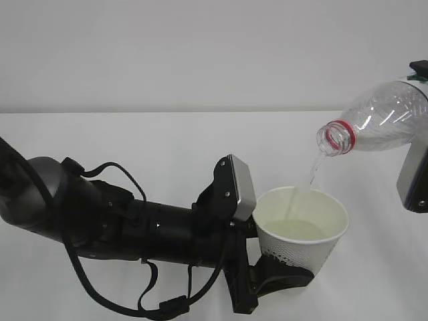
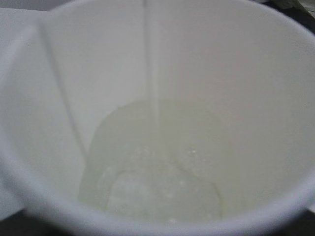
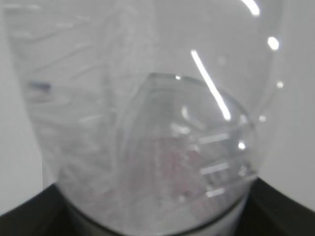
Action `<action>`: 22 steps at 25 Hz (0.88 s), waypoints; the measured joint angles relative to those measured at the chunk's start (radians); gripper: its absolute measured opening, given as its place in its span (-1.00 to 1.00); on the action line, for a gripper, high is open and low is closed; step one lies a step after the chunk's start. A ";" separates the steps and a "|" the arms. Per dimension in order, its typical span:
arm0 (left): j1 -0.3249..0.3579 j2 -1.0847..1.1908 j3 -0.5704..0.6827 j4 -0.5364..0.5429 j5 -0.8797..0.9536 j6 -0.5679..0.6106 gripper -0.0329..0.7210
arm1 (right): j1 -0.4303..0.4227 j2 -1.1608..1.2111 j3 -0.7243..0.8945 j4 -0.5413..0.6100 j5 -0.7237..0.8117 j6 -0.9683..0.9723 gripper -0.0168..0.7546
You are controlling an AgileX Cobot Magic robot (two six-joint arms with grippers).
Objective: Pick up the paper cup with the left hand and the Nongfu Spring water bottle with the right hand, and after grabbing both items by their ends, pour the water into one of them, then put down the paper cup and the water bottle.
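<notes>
Mid-pour: right hand [image 1: 416, 170] grips the tilted Nongfu Spring water bottle [image 1: 378, 119] up right, water [image 1: 313, 170] streaming into the paper cup [image 1: 302, 231] clamped by left hand [image 1: 281, 274]; next, right the bottle, set both on worktop [image 1: 167, 144].

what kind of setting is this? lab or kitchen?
Looks like a lab test bench, not a kitchen: bare white table, plain white wall behind, and only the paper cup and water bottle as props.
</notes>
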 joint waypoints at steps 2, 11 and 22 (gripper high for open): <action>0.000 0.000 0.000 0.000 0.000 0.000 0.44 | 0.000 0.000 0.000 0.000 0.000 0.000 0.38; 0.000 0.000 0.000 0.000 0.000 0.000 0.43 | 0.000 0.000 0.000 0.000 0.000 0.000 0.38; 0.000 0.000 0.000 0.000 0.000 0.000 0.43 | 0.000 0.000 0.000 0.000 0.000 -0.001 0.38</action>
